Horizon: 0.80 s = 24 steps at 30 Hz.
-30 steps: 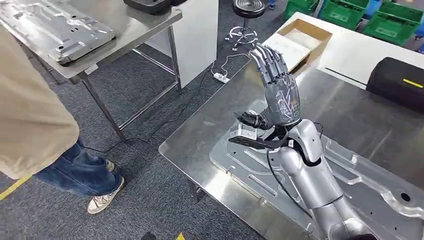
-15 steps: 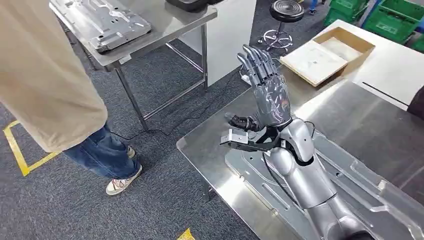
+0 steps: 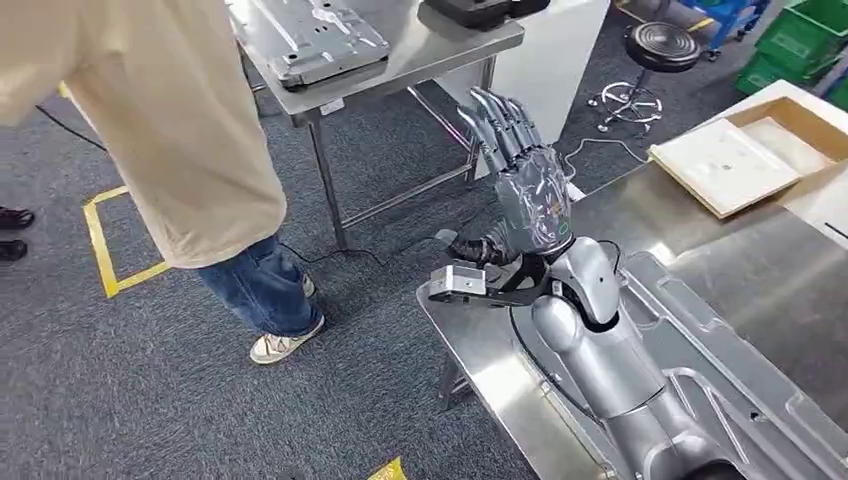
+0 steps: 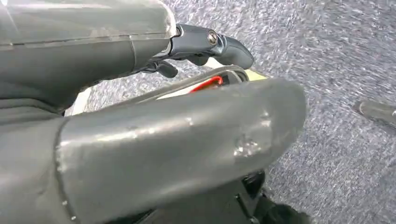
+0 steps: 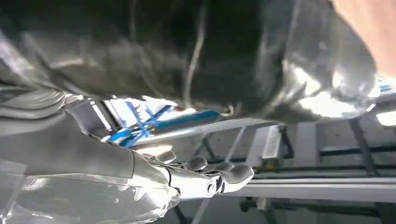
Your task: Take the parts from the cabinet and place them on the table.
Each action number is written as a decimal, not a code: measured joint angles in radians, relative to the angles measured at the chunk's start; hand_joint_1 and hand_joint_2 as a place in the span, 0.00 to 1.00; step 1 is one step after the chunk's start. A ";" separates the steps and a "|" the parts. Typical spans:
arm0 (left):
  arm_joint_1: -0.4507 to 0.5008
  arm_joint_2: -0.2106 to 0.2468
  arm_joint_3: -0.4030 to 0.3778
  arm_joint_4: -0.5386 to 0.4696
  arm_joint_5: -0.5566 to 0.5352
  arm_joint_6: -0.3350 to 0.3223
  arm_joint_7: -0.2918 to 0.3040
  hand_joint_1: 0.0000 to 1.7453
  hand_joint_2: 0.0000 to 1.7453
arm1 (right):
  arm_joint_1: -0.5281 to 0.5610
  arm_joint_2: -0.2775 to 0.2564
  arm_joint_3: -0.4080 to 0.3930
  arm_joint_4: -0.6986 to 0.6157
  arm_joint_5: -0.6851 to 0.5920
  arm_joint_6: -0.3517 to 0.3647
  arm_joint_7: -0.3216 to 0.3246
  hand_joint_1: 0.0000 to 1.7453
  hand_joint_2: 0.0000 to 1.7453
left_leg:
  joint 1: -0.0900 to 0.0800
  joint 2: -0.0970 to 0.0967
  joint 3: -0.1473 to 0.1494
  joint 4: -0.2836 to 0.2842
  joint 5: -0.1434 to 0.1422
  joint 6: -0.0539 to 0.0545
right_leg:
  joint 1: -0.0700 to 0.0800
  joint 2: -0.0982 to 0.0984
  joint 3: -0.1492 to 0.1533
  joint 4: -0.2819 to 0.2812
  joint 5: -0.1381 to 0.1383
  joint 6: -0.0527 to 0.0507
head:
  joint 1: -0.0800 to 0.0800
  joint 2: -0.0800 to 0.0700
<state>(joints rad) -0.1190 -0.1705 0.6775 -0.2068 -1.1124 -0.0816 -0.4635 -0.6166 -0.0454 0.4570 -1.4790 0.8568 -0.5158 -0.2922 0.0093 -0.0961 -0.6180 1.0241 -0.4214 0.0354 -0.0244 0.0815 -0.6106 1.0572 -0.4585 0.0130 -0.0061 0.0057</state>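
Parts: one pressed metal panel [image 3: 720, 330] is lying flat on the desk [image 3: 480, 345] under the right arm while the view is swinging left toward more panels [image 3: 320, 40], the right robot hand [image 3: 525, 185] is pointing up, spread and empty, suggesting another fetch is beginning.

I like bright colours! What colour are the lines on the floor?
Yellow lines on grey carpet, best seen in the head view.

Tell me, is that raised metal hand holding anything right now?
No. The right hand is lifted above the table with its fingers straight and apart, holding nothing. The metal part lies on the table untouched.
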 joint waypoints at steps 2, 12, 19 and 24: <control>-0.004 0.001 0.001 0.000 0.002 0.001 -0.004 0.00 0.00 | 0.001 0.000 0.001 -0.001 -0.003 -0.001 0.000 0.00 0.00 | 0.004 -0.020 -0.010 0.004 0.002 -0.014 | 0.004 -0.009 0.003 -0.018 -0.001 0.001 | 0.000 0.000; 0.000 0.012 0.009 0.000 0.013 0.005 -0.012 0.00 0.00 | 0.016 0.006 0.015 -0.006 -0.008 -0.006 -0.002 0.00 0.00 | 0.008 0.091 -0.119 0.226 -0.079 -0.055 | 0.004 -0.135 0.026 -0.031 -0.010 -0.027 | -0.006 0.000; 0.006 0.018 0.015 0.000 0.013 0.005 -0.015 0.00 0.00 | 0.019 0.008 0.017 -0.006 -0.015 -0.021 -0.005 0.00 0.00 | -0.009 0.125 -0.010 0.009 -0.007 -0.018 | 0.016 -0.199 0.048 -0.029 -0.029 0.004 | -0.006 0.000; 0.010 0.026 0.017 0.000 0.013 0.005 -0.018 0.00 0.00 | 0.037 0.009 0.017 -0.007 -0.030 -0.043 -0.022 0.00 0.00 | -0.001 0.078 0.003 -0.005 0.000 0.008 | 0.005 -0.091 -0.054 0.194 -0.152 0.018 | -0.005 0.000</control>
<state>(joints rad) -0.1087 -0.1442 0.6947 -0.2068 -1.0998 -0.0763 -0.4818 -0.5798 -0.0362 0.4742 -1.4859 0.8271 -0.5585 -0.3140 0.0080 -0.0178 -0.6154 1.0192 -0.4216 0.0435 -0.0195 -0.0091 -0.6642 1.2512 -0.6107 0.0308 -0.0114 0.0057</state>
